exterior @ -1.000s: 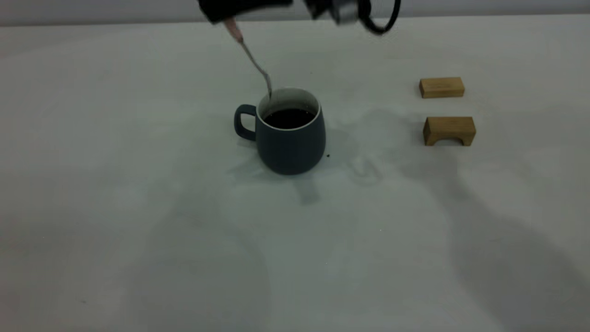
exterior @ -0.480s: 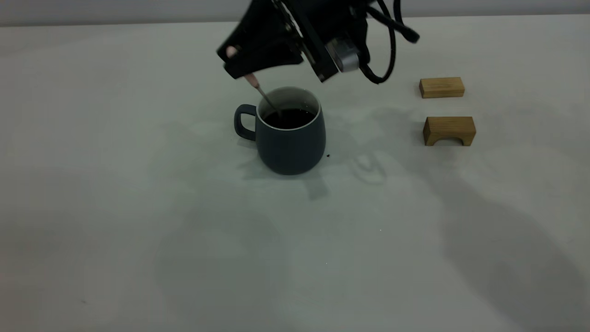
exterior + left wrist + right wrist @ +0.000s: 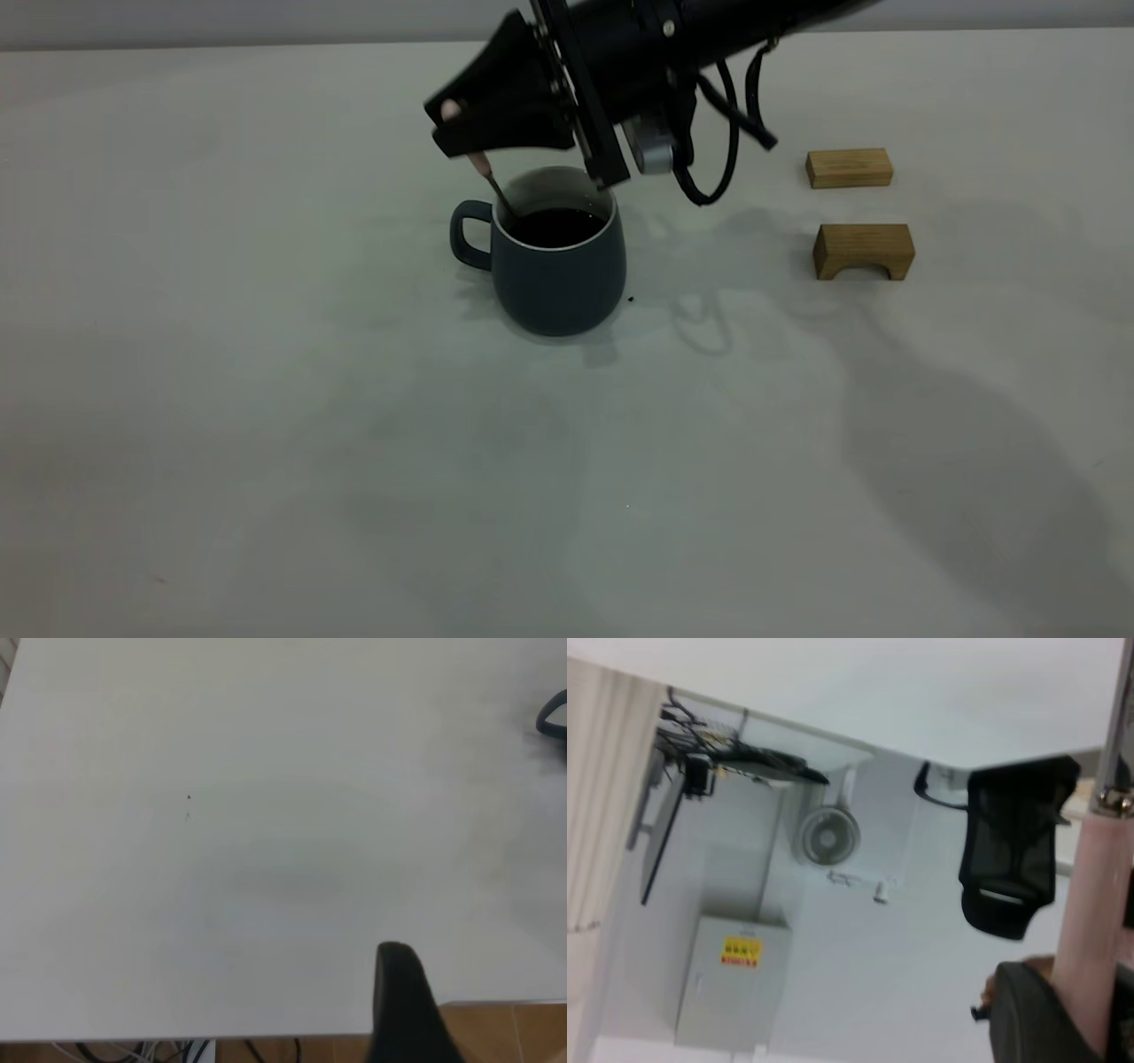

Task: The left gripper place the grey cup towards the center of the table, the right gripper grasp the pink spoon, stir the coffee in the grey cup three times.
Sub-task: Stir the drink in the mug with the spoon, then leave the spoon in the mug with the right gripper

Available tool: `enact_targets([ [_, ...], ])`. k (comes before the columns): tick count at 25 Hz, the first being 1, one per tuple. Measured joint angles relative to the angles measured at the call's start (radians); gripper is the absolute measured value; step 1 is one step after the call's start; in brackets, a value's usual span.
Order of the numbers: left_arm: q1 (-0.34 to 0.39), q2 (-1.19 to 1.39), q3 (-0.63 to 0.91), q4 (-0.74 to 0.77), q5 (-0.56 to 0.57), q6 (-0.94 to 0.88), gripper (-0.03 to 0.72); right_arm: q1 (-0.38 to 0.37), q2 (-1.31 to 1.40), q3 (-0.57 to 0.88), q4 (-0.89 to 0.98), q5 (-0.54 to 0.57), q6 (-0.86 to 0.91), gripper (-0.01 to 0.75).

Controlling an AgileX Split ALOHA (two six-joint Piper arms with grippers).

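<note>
Slate-grey and round-bellied, the grey cup [image 3: 558,261] stands near the middle of the table [image 3: 266,399], handle turned toward the left arm's side, with the coffee [image 3: 555,227] dark and flat inside its white rim. Into it runs the pink spoon [image 3: 490,182], leaning, its metal neck crossing the rim on the handle side and its bowl hidden under the liquid. A second ago the spoon hung high with only its tip at the rim; half a second ago it was dipping in; now the right gripper [image 3: 461,133] has come lower and nearer the cup, so I judge the stirring to be under way, though how many turns are done cannot be read. The right gripper is clamped on the pink handle, whose end pokes out above the fingers. The cup's placing looks finished. Two wooden blocks [image 3: 849,167] lie well apart on the right arm's side. The exterior view alone shows the whole cup and the coffee; the right wrist view shows the pink handle [image 3: 1090,930] close up against the room beyond, and the left wrist view shows mostly bare table, the cup's handle at the right edge and one dark finger [image 3: 403,1005] of the left gripper, whose state I cannot tell.
</note>
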Motion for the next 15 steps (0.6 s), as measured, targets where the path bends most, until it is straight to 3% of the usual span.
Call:
enact_targets([
  [5, 0.0, 0.0, 0.0, 0.0, 0.0, 0.0, 0.505, -0.038, 0.01, -0.003, -0.072, -0.03, 0.044, 0.145],
  [10, 0.0, 0.0, 0.0, 0.0, 0.001, 0.0, 0.505, -0.091, 0.009, -0.006, -0.149, 0.041, 0.169, 0.145],
  [15, 0.0, 0.0, 0.0, 0.0, 0.001, 0.0, 0.505, -0.096, 0.009, -0.006, -0.147, 0.059, 0.263, 0.145],
])
